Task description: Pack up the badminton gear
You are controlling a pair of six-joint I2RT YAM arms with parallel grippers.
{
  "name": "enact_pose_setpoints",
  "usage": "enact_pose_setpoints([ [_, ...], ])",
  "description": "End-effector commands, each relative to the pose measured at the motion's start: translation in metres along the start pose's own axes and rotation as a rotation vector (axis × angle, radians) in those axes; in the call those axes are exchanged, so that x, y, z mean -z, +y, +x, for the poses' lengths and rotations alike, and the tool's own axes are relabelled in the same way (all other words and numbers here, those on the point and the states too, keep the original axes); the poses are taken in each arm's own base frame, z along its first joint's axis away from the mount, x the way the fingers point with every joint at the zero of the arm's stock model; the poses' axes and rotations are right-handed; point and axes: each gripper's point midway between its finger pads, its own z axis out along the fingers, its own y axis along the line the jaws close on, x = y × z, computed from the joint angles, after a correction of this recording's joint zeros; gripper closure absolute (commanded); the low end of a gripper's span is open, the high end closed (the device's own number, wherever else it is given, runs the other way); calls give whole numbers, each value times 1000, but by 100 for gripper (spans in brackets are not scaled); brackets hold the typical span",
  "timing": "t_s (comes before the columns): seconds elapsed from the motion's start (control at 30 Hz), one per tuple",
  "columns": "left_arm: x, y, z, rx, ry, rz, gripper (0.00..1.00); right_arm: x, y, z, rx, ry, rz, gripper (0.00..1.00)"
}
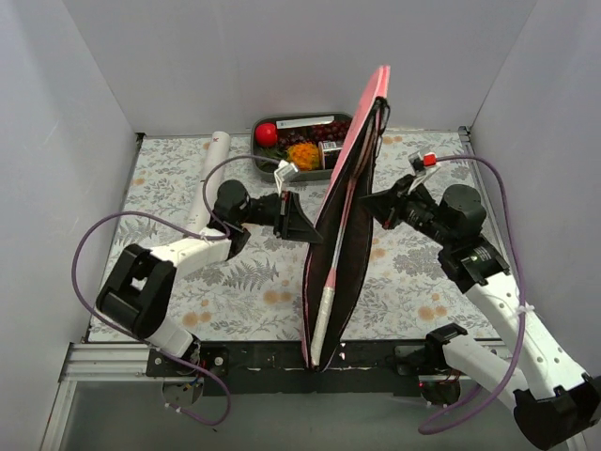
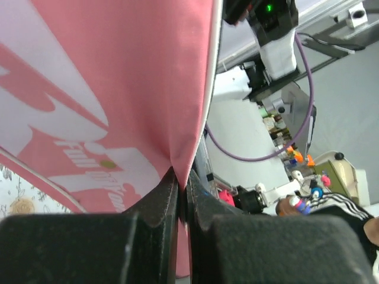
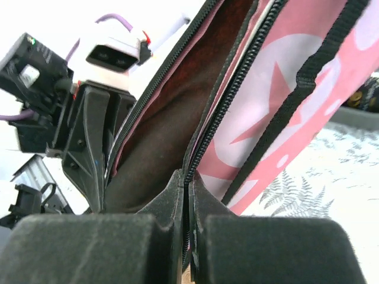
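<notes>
1. Bag (image 1: 352, 178) is held up above the counter (image 1: 235, 282), opening upward; a racket handle (image 1: 324, 301) shows inside.
2. Left claw (image 1: 308, 228) is clamped on the bag's pink wall, right claw (image 1: 367, 201) on the zipper edge (image 3: 237, 89).
3. I judge this the hold-open step; next I need one claw freed for the tube (image 1: 214, 155).

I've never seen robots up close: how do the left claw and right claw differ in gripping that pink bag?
The left claw pinches a fold in the outer fabric of the pink bag; the right claw pinches its black zipper edge. The left claw holds the bag's left wall, the right claw its right wall. Both are shut on the bag, which hangs above the counter, mouth open.
</notes>
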Motion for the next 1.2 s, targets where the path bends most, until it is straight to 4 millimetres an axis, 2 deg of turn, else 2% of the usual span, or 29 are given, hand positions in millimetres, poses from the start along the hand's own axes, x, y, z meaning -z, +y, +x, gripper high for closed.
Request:
enact_pose_setpoints([
  [0.0, -3, 23, -41, -43, -71, -328, 100, 9, -19, 10, 52, 83, 105, 99],
  [0.03, 2, 28, -39, 40, -46, -419, 100, 4, -28, 25, 31, 145, 131, 99],
  [0.07, 3, 29, -37, 22, -25, -429, 100, 9, -31, 34, 23, 186, 151, 99],
  [0.1, 5, 19, -37, -12, -31, -419, 100, 8, -28, 33, 9, 165, 140, 99],
  [0.17, 28, 38, -38, 7, -97, -551, 100, 14, -44, 52, 2, 160, 202, 99],
  [0.2, 44, 39, -39, 22, -119, -574, 100, 18, -51, 59, 0, 200, 238, 99],
  [0.23, 45, 33, -37, 9, -126, -560, 100, 20, -53, 61, 17, 229, 253, 99],
  [0.27, 51, 45, -25, 37, -148, -593, 100, 21, -53, 63, 16, 226, 252, 99],
  [0.3, 53, 44, -26, 51, -170, -594, 100, 20, -53, 66, 9, 215, 244, 99],
  [0.33, 53, 44, -18, 77, -140, -579, 100, 21, -50, 64, 1, 212, 237, 99],
  [0.4, 54, 46, -17, 74, -140, -590, 100, 24, -47, 68, -25, 232, 233, 99],
  [0.5, 59, 50, -27, 41, -164, -653, 100, 25, -43, 68, -45, 224, 221, 99],
  [0.57, 65, 61, -21, 48, -127, -708, 100, 27, -41, 77, -80, 265, 213, 99],
  [0.67, 70, 63, -23, 16, -104, -756, 100, 28, -32, 90, -157, 282, 176, 99],
  [0.7, 72, 64, -24, 7, -101, -768, 100, 29, -34, 108, -190, 309, 184, 99],
  [0.77, 72, 60, -30, -22, -79, -779, 100, 30, -34, 119, -210, 295, 193, 99],
  [0.8, 73, 64, -32, -20, -71, -790, 100, 32, -37, 134, -257, 309, 213, 99],
  [0.9, 69, 62, -45, -52, -49, -781, 100, 33, -39, 132, -296, 199, 267, 99],
  [0.97, 66, 58, -58, -105, -36, -768, 100, 38, -49, 137, -311, 123, 325, 99],
  [1.0, 64, 63, -60, -106, -24, -765, 100, 41, -52, 138, -347, 95, 353, 99],
  [1.07, 64, 64, -74, -146, -35, -783, 100, 46, -66, 154, -381, 91, 426, 99],
  [1.17, 63, 72, -78, -191, -22, -818, 100, 49, -70, 176, -438, 112, 459, 99],
])
